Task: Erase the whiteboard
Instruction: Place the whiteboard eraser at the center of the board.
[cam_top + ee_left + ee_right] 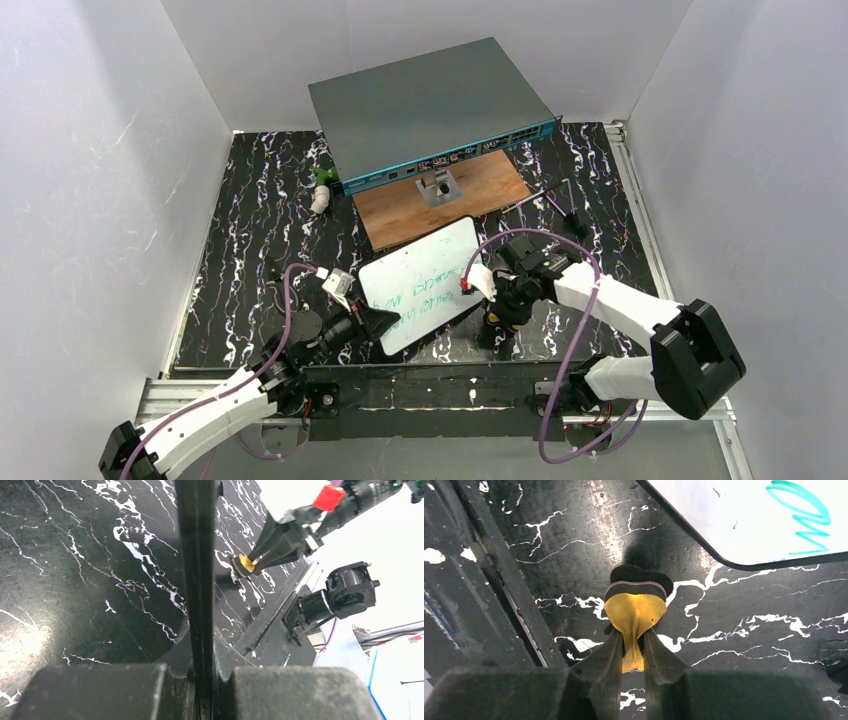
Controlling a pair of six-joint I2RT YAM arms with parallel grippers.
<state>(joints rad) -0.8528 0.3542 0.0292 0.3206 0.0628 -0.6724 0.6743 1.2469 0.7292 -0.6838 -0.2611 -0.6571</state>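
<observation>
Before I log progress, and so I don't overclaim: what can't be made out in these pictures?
1. Green writing on the whiteboard: too small to read in the top view; the right wrist view's edge cuts off all but one loop.
2. Whiteboard's face: seen edge-on in the left wrist view, clamped in the left gripper.
3. Eraser in the right gripper: its wiping face is turned away.

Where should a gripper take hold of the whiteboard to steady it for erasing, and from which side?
Its left short edge, from the left, as the left gripper does: the whiteboard is flat and thin, so only the rim fits between fingers, and the writing is left clear.
</observation>
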